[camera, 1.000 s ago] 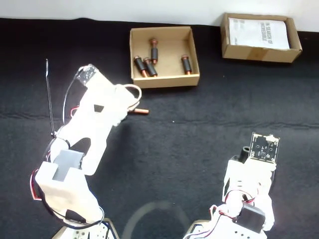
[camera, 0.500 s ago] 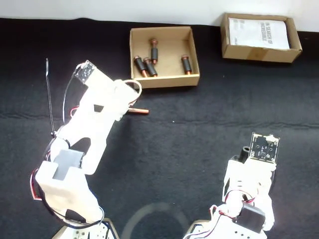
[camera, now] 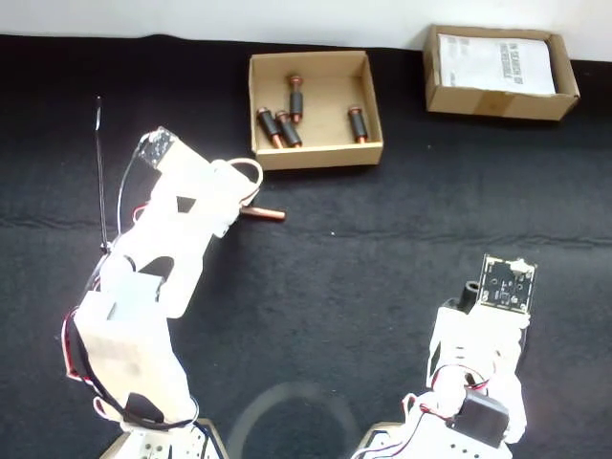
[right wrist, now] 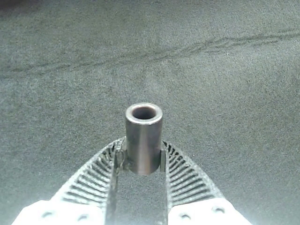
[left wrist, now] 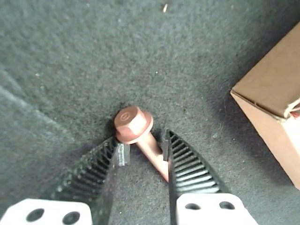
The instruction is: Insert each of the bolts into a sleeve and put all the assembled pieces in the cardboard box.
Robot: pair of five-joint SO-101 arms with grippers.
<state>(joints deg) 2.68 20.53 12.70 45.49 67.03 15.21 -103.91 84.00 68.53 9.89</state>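
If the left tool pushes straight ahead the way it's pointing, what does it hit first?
The copper bolt, lying between the left tool's open fingers; past its head, likely only black cloth.

L arm point(camera: 182, 225), R arm point(camera: 478, 349): white shells | wires point(camera: 100, 182): red/blk/white | L pincer point(left wrist: 143, 147), R pincer point(right wrist: 143, 152): blk ribbed fingers point(left wrist: 187, 164)

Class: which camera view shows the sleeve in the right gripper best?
The right wrist view: the sleeve sits clamped in the right gripper, its open bore plain to see. The high view gives a small dark stub by that arm's wrist; the left wrist view looks at the bolt instead.
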